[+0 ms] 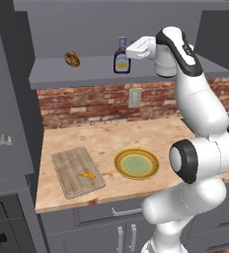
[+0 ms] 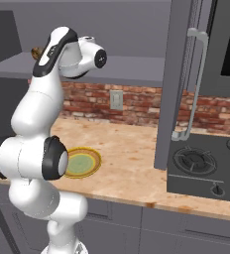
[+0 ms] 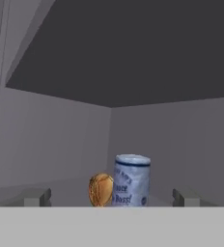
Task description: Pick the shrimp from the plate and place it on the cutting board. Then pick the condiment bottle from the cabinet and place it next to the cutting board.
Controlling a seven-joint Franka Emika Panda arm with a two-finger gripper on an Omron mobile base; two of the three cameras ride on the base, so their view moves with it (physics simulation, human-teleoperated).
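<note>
The condiment bottle (image 1: 121,57) stands upright on the grey cabinet shelf (image 1: 87,75). My gripper (image 1: 133,51) is level with it, just to its right, and open. In the hand view the bottle (image 3: 132,181) sits ahead, centred between the two spread fingertips (image 3: 36,197) of my gripper (image 3: 111,197), which do not touch it. The tiny orange shrimp (image 1: 87,175) lies on the pale wooden cutting board (image 1: 69,163) on the counter's left. The plate (image 1: 118,163) rests to the board's right with nothing on it; its rim (image 2: 94,161) peeks out behind the arm.
A round brown lump (image 1: 72,59) sits on the shelf left of the bottle and shows just beside it in the hand view (image 3: 101,189). A tall grey door with a handle (image 2: 186,74) and a stove (image 2: 201,163) stand to the right. A brick wall with an outlet (image 1: 134,98) backs the counter.
</note>
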